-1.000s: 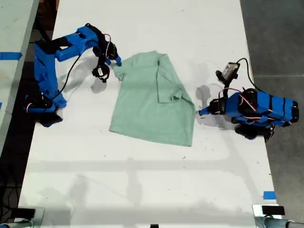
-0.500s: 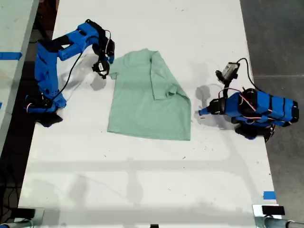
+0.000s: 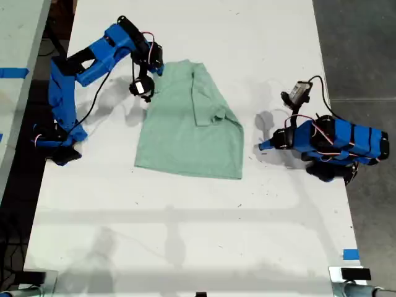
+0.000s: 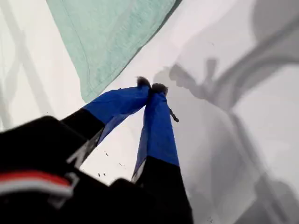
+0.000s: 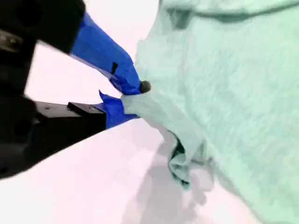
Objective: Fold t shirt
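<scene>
Jaws of my second gripper [image 5: 126,95] pinch the t shirt [image 3: 185,124] at its 11 o'clock edge in the exterior view. My first gripper [image 4: 152,87], tips together and holding nothing, rests on the white table [image 3: 185,247] at the shirt's 3 o'clock.

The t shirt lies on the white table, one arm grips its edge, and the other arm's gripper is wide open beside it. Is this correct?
Not quite. My first gripper is not wide open: the first wrist view shows its jaws shut, empty, on the white table beside the t shirt. The rest holds: my second gripper grips the shirt's edge.
</scene>
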`<move>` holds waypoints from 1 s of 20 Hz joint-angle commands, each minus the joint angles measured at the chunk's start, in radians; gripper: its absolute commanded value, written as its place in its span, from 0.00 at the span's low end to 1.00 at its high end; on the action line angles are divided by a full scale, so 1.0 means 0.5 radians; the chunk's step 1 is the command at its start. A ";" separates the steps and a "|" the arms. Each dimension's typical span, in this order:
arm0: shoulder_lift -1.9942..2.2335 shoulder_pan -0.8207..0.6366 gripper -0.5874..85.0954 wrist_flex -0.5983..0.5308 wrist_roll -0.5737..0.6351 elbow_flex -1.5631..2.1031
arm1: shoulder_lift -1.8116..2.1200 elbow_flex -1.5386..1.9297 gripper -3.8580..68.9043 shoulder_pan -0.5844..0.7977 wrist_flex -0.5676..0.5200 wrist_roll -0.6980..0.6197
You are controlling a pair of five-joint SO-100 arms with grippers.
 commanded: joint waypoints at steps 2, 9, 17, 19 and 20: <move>0.083 0.423 0.01 -0.209 -0.279 -0.153 | 0.015 0.117 0.07 0.006 -0.055 -0.021; 0.107 0.703 0.13 -0.531 -0.509 -0.156 | 0.015 0.117 0.07 0.000 -0.055 -0.021; 1.006 0.325 0.01 -0.181 -0.304 -0.009 | 0.015 0.117 0.07 -0.003 -0.055 -0.037; 1.485 0.350 0.01 -0.058 -0.319 0.021 | 0.015 0.117 0.07 -0.003 -0.055 -0.037; 1.736 0.411 0.01 -0.028 -0.368 0.126 | 0.015 0.117 0.07 -0.003 -0.055 -0.037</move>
